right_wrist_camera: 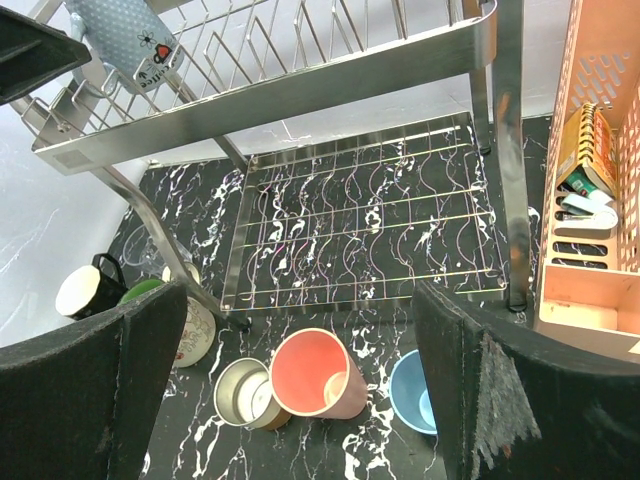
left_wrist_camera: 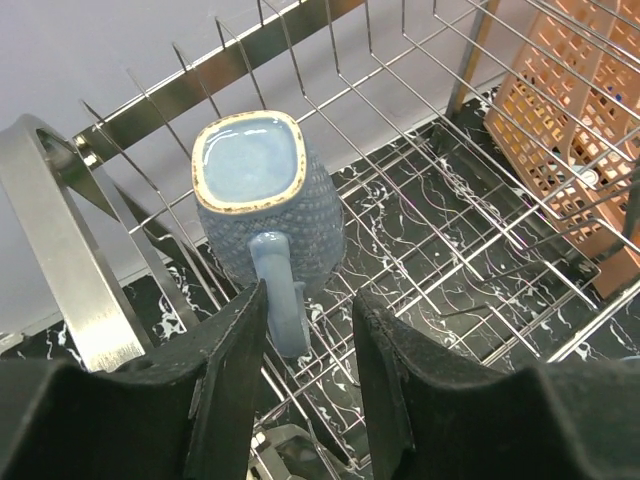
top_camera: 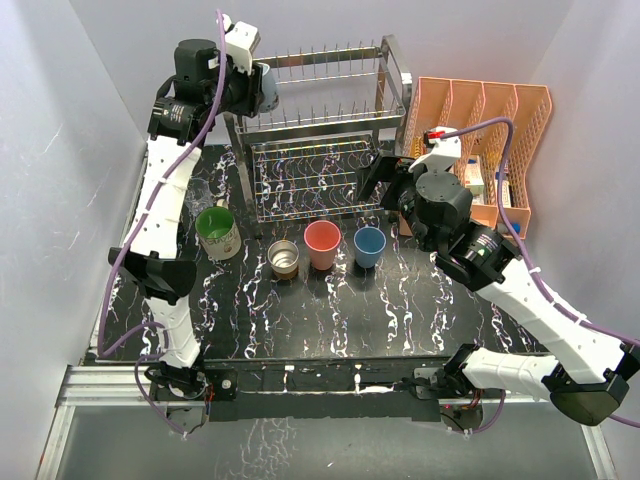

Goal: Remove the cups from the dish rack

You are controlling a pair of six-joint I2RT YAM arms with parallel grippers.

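Straddling the handle of the grey-blue mug, the left gripper has its jaws parted, one finger against the handle and a gap at the other; the mug sits just ahead of its fingertips on the dish rack's upper tier; the right gripper hangs spread wide, gripping nothing, with the salmon-pink tumbler below, between its fingers, and the metal cup and light-blue tumbler flanking it.

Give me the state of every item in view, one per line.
Dish rack: upright, one mug on its top tier.
Blue mug: on that tier, not yet clamped.
Left gripper: partly open, fingers straddling the mug's handle.
Right gripper: wide open, holding nothing.
Green mug: upright on the table.
Metal cup: upright on the table.
Pink cup: upright on the table.
Light-blue cup: upright on the table.
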